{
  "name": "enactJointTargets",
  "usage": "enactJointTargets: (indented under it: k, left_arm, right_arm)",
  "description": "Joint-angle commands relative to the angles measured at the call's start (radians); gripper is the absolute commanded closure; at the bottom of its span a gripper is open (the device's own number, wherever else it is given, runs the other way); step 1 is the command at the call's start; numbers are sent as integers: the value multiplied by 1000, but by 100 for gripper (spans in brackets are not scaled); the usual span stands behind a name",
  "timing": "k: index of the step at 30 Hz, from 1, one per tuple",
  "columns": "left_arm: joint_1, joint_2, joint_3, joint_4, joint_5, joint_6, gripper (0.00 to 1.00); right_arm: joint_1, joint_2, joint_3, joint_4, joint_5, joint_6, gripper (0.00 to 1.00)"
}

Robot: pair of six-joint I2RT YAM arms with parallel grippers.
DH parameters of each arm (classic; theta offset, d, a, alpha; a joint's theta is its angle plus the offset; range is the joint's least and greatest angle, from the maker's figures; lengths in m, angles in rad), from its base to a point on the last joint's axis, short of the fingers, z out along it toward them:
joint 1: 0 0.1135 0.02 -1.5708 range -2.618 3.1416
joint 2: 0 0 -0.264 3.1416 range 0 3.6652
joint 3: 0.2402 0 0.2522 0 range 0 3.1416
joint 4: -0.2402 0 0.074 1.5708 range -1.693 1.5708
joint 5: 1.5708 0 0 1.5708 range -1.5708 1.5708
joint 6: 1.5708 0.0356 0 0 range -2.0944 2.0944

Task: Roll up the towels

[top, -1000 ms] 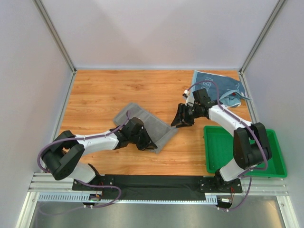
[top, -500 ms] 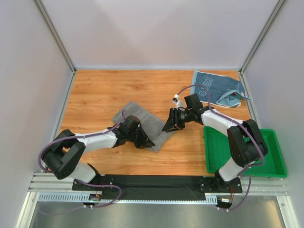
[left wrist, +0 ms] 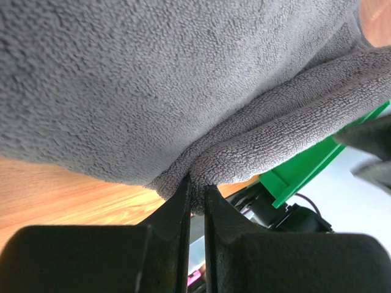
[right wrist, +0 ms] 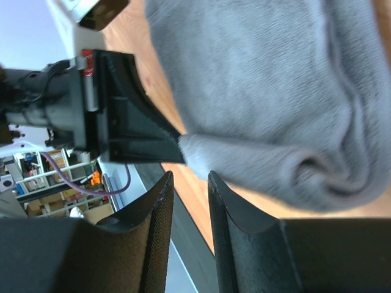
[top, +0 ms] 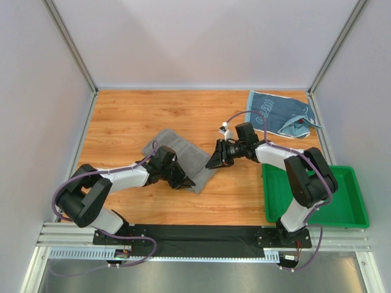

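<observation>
Grey terry, soft, light and limp: from above, the grey towel [top: 177,148] lies mid-table, the blue towel [top: 286,110] and green tray [top: 345,207] well apart. Left wrist: the left gripper [left wrist: 196,190] clamps its folded hem, a good hold. Right wrist: the right gripper [right wrist: 188,183], narrowly parted and empty, crowds the same corner.

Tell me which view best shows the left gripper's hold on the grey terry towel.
Left wrist: the left gripper pinches a folded edge of the grey terry towel, fingers nearly shut. Top external hides that pinch under the gripper; right wrist shows it from the side.
</observation>
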Motion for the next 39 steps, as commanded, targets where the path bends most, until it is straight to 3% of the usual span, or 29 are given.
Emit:
enactJointTargets:
  k: [1, 6, 11, 14, 17, 21, 26, 28, 31, 35, 39]
  left_arm:
    - [19, 25, -12, -30, -12, 23, 94]
    - [25, 36, -13, -21, -1, 22, 94]
    - [27, 13, -41, -12, -11, 17, 90]
    - [27, -15, -59, -15, -29, 22, 80]
    - [25, -51, -52, -83, -70, 65, 56]
    - [10, -122, -7, -229, -176, 137, 47]
    - [-96, -194, 189, -514, -492, 289, 47]
    - [-185, -191, 252, -558, -634, 344, 47]
    - [-288, -150, 371, -565, -734, 485, 47]
    - [-403, -46, 462, -510, -762, 658, 48]
    - [-449, 80, 534, -458, -727, 801, 48]
  right_arm:
    - [5, 91, 42, 85, 0, 19, 70]
    - [0, 237, 95, 82, 32, 26, 71]
    - [0, 271, 93, 129, 38, 45, 71]
    - [-1, 277, 95, 120, 53, 36, 71]
    - [0, 279, 92, 115, 63, 31, 71]
    - [2, 279, 93, 106, 66, 22, 71]
    - [4, 273, 98, 106, 67, 16, 71]
    - [7, 271, 101, 106, 67, 14, 71]
    - [10, 271, 104, 77, 69, 14, 71]
    - [17, 273, 115, 74, 72, 14, 71]
    - [17, 274, 122, 66, 73, 10, 71]
